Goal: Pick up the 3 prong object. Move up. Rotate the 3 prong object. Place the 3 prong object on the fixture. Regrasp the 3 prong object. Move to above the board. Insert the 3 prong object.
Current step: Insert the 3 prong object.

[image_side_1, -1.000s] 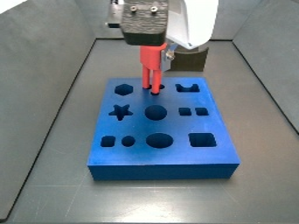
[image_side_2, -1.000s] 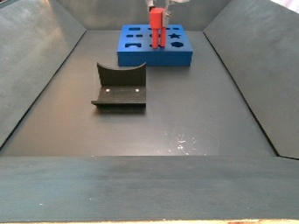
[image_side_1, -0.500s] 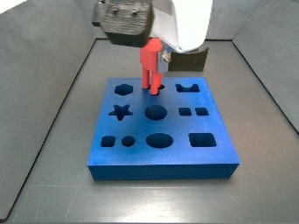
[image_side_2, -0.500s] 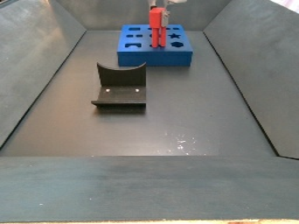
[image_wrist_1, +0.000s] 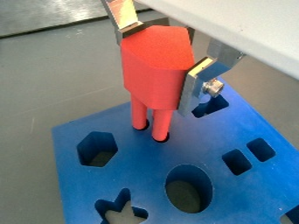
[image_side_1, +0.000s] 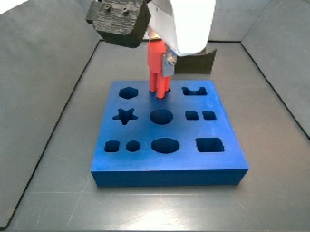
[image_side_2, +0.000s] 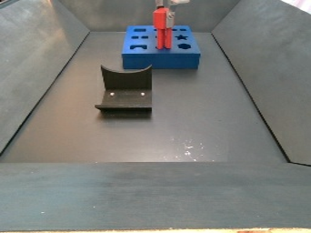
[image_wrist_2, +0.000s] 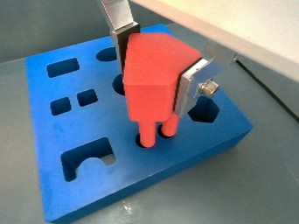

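Observation:
The red-orange 3 prong object (image_wrist_1: 156, 74) stands upright over the blue board (image_wrist_1: 146, 168), its prongs reaching down into small dark holes near the board's far edge. My gripper (image_wrist_1: 162, 54) is shut on its block, one silver finger on each side. Both show in a wrist view, the object (image_wrist_2: 155, 83) and the board (image_wrist_2: 41, 131), and in both side views, the object (image_side_1: 157, 68) (image_side_2: 161, 20) and the board (image_side_1: 182, 131) (image_side_2: 183, 62). The gripper (image_side_1: 160, 47) hangs above the board's far row. The dark fixture (image_side_2: 124, 91) stands bare, apart from the board.
Grey sloping walls (image_side_2: 36, 82) enclose the dark floor (image_side_2: 183, 127). In a side view the fixture (image_side_1: 198, 62) shows behind the arm, beyond the board. The board has star, round, square and hexagon cut-outs.
The wrist's camera block has swung to the left above the board. The 3 prong object has stayed upright at the same holes, still held.

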Robot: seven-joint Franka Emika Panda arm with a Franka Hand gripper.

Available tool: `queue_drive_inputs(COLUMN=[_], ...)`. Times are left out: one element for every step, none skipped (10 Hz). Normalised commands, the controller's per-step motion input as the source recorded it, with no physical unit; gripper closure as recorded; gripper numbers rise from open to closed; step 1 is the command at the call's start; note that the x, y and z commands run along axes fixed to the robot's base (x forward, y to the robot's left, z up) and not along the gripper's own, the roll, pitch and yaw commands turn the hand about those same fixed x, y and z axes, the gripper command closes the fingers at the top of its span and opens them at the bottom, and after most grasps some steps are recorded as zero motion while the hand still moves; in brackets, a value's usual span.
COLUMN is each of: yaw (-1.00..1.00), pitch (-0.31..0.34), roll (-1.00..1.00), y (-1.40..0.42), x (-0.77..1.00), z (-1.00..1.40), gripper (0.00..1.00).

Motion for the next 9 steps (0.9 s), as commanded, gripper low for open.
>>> queue_drive_inputs(yaw=[0.00,0.00,0.00,0.00,0.00,-0.10,-0.15,-0.05,0.00], pitch=[0.000,-0.049,-0.106,-0.037,0.000,0.000,0.000,0.000,0.000], roll=[0.00,-0.02,-0.07,-0.03,0.00,0.00,0.00,0.00,-0.01], y=[0.00,-0.03,-0.05,0.00,0.00,-0.05,-0.06,0.00,-0.03], x=[0.00,0.00,0.00,0.00,0.00,-0.21,-0.34,-0.09,0.03], z=[-0.02,-0.17,-0.23,0.00,-0.04,-0.17,-0.24,-0.03,-0.01], gripper=[1.00,1.00,1.00,1.00,1.00,1.00,1.00,1.00,1.00])
